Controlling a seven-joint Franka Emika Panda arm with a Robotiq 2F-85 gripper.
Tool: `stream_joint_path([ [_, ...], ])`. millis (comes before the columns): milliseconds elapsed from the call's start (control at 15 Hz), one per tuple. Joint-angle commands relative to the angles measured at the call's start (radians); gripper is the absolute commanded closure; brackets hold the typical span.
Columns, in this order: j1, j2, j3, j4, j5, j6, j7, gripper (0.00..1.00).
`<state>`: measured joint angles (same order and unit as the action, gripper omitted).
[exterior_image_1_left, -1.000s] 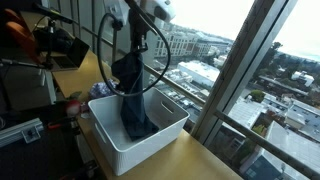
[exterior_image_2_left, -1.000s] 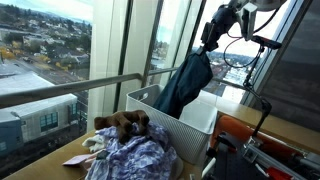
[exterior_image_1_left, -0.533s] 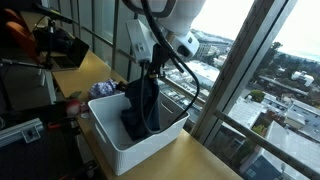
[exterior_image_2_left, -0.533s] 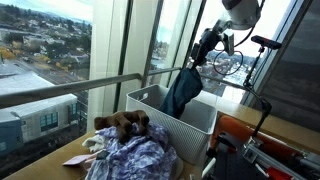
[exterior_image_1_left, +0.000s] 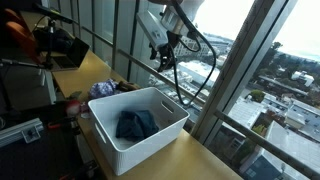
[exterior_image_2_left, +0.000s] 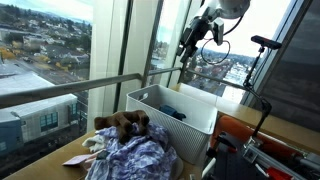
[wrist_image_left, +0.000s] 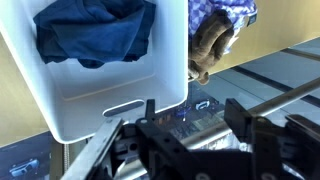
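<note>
A blue garment (exterior_image_1_left: 135, 124) lies crumpled inside the white basket (exterior_image_1_left: 152, 141) on the wooden counter. The garment (exterior_image_2_left: 172, 111) shows only as a sliver over the basket's rim (exterior_image_2_left: 150, 108) in an exterior view. My gripper (exterior_image_1_left: 167, 60) hangs well above the basket's far side, by the window, open and holding nothing. It appears again (exterior_image_2_left: 187, 46) high against the glass. In the wrist view the garment (wrist_image_left: 95, 30) fills the far end of the basket (wrist_image_left: 110, 92), and my gripper (wrist_image_left: 195, 115) shows two black fingers (wrist_image_left: 240, 112) spread apart with only air between them.
A pile of patterned purple-white cloth (exterior_image_2_left: 132, 158) and a brown soft item (exterior_image_2_left: 125, 123) lie beside the basket. A metal railing (exterior_image_2_left: 80, 90) runs along the window. Black camera gear (exterior_image_1_left: 62, 46) stands on the counter behind the basket. A slanted window frame (exterior_image_1_left: 235, 80) is close by.
The gripper let go of the blue garment, which dropped into the basket. The jaws opened and the arm moved slightly down and away toward the window.
</note>
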<state>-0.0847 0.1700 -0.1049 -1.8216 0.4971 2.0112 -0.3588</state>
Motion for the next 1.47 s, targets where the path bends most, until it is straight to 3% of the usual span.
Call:
stream_joint_path([
  [0,-0.010,0.025,0.036,0.096,-0.030,-0.045,0.006,0.00],
  [600,0.074,0.029,0.136,-0.001,-0.106,0.160,0.010,0.00],
  [1400,0.226,0.017,0.237,-0.200,-0.340,0.370,0.178,0.00],
])
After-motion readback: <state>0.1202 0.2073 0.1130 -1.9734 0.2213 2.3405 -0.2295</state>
